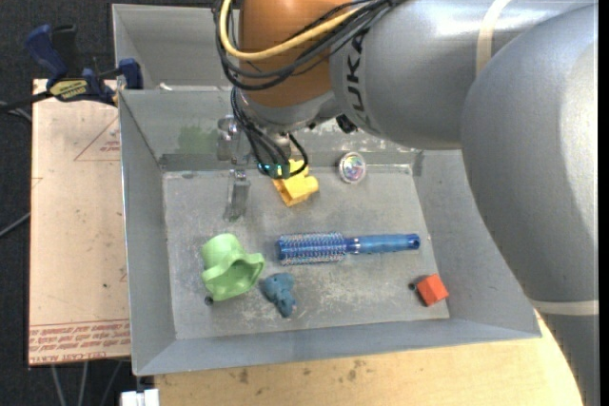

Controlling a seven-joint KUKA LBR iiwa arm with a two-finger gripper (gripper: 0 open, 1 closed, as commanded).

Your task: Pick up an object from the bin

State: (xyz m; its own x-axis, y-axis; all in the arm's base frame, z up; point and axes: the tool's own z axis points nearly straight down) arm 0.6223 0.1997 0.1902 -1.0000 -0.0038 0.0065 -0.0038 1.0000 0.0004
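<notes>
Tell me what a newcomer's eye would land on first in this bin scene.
The big grey arm with its orange wrist cover looms in from the upper right. Its gripper is low over the back left of the bin, beside a yellow block. On the floor, a blue hairbrush lies across the middle, with a light green plastic piece at front left and a red block at front right.
</notes>
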